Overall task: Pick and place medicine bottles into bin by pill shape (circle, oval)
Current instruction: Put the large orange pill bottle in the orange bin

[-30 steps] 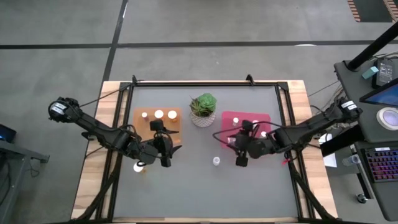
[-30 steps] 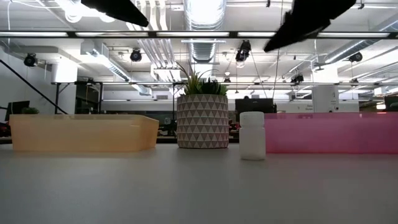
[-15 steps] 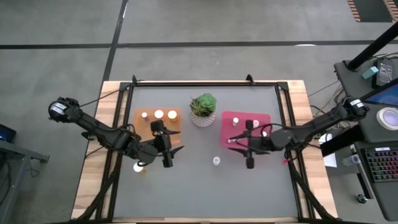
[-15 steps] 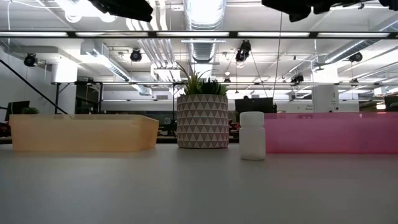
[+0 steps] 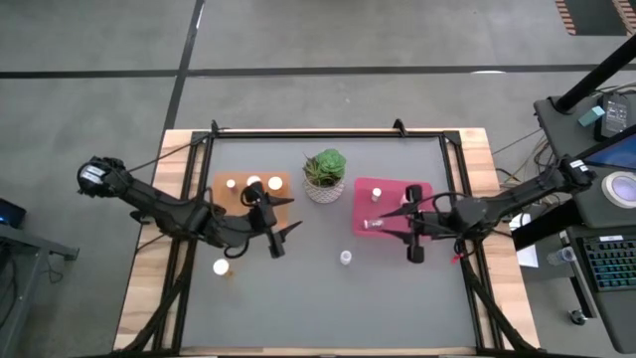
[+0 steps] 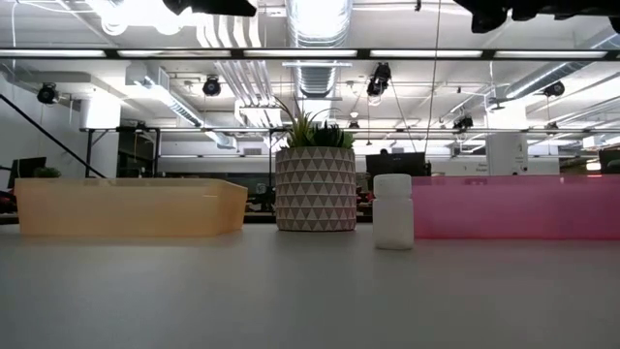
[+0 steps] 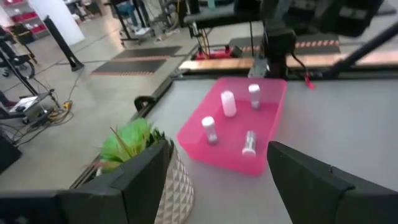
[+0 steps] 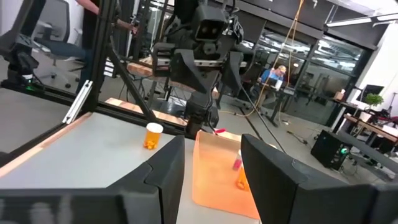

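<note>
You have two trays on the counter: one orange tray point(image 5: 235, 190) and one pink tray point(image 5: 370, 196). You can count four white bottles point(image 7: 228, 103) in the pink tray. There is one potted plant point(image 5: 324, 172) and one lone white bottle point(image 5: 345, 258) at about 6 o'clock from it.

Grey concrete floor point(image 5: 298, 40) all around, crossed by dark seam lines, with a desk point(image 5: 596, 159) at the right edge carrying a monitor and a lit keyboard point(image 5: 608, 264). Open industrial ceiling in the low view: exposed silver ducts point(image 6: 320, 68), pipes, black spotlights, long bright strip lights point(image 6: 320, 15), white walls and columns behind. Further back, workbenches, a grey office chair point(image 8: 53, 40), black stands and cabling, more desks with screens, striped hazard tape on the floor point(image 7: 323, 45).
</note>
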